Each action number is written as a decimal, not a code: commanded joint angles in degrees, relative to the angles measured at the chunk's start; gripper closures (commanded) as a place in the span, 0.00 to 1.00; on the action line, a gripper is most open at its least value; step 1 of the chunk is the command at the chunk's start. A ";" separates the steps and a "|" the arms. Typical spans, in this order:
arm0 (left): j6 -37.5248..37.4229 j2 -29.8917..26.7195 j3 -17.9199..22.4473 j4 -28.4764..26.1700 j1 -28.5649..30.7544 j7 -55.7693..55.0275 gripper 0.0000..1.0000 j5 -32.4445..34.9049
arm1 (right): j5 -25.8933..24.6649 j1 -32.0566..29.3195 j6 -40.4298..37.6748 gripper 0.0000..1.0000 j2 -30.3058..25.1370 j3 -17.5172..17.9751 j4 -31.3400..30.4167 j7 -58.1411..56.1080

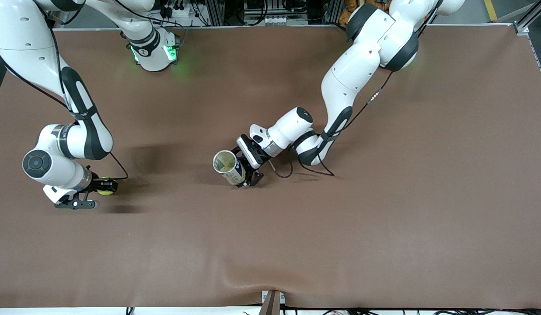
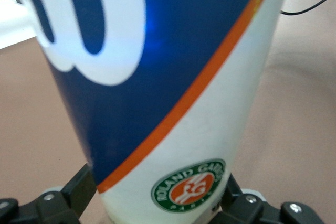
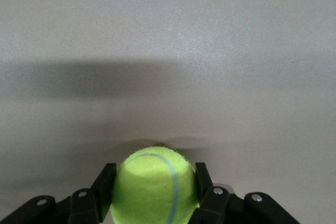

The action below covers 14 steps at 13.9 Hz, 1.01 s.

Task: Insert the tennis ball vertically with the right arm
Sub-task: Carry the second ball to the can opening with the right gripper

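Note:
A yellow-green tennis ball (image 1: 106, 187) sits between the fingers of my right gripper (image 1: 102, 187), low over the table toward the right arm's end. In the right wrist view the ball (image 3: 155, 187) fills the gap of that gripper (image 3: 154, 195), with both fingers (image 3: 104, 182) pressed on its sides. My left gripper (image 1: 241, 169) is open around a blue, white and orange ball can (image 1: 234, 174) near the table's middle. The can's open mouth (image 1: 224, 161) points up, slightly tilted. The can (image 2: 173, 103) fills the left wrist view, between the fingers of that gripper (image 2: 163, 205).
The brown table mat (image 1: 384, 218) spreads wide around both grippers. The right arm's base (image 1: 154, 50) with green lights stands at the table's edge farthest from the front camera. A cable (image 1: 314, 168) loops from the left arm onto the mat beside the can.

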 commanded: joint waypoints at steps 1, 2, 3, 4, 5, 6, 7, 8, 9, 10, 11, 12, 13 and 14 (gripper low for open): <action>0.98 0.06 0.34 -0.14 -0.07 0.23 0.00 -0.07 | -1.48 -0.74 -3.59 1.00 -1.56 1.40 1.45 0.08; 0.98 0.06 0.34 -0.23 -0.07 0.23 0.00 -0.07 | -1.30 -0.22 -7.19 1.00 -1.82 1.49 3.37 0.26; 0.98 0.06 0.34 -0.66 -0.07 0.23 0.00 -0.07 | -0.95 1.09 -10.53 1.00 -2.61 1.49 4.79 1.13; 0.98 -0.11 0.34 -0.93 -0.07 0.23 0.00 -0.07 | -0.86 2.06 -14.39 1.00 -3.66 1.49 6.02 3.14; 0.98 -0.29 0.34 -1.11 -0.07 0.23 0.00 -0.07 | -0.77 3.03 -18.69 1.00 -4.54 1.67 7.25 5.43; 0.98 -0.29 0.34 -1.19 -0.07 0.23 0.00 -0.07 | -0.60 4.26 -21.61 1.00 -4.90 2.36 8.30 7.01; 1.07 -0.29 0.34 -1.20 -0.07 0.23 0.00 -0.07 | -0.08 5.49 -24.33 1.00 -5.42 2.63 9.01 9.38; 0.98 -0.29 0.34 -1.20 -0.07 0.23 0.00 -0.07 | 0.71 7.42 -26.02 1.00 -5.86 2.63 9.19 11.58; 1.07 -0.29 0.34 -1.11 -0.07 0.23 0.00 -0.07 | 2.11 9.52 -26.82 1.00 -6.56 2.63 9.28 14.12; 0.98 -0.29 0.34 -1.11 0.02 0.23 0.00 -0.07 | 3.34 11.02 -27.95 1.00 -7.01 2.63 9.89 17.46; 0.98 -0.29 0.34 -1.02 -0.06 0.23 0.00 -0.07 | 4.31 12.78 -30.05 1.00 -7.01 2.63 11.72 20.71; 0.98 -0.29 0.34 -1.02 -0.07 0.23 0.00 -0.07 | 5.37 14.97 -33.38 1.00 -6.92 2.63 14.61 23.87; 0.98 -0.29 0.34 -1.11 0.02 0.14 0.00 -0.07 | 7.21 16.39 -36.55 1.00 -6.92 2.63 17.34 26.43; 0.98 -0.29 0.34 -1.19 0.02 0.14 0.00 -0.07 | 8.88 17.27 -39.28 1.00 -6.92 2.63 19.98 28.11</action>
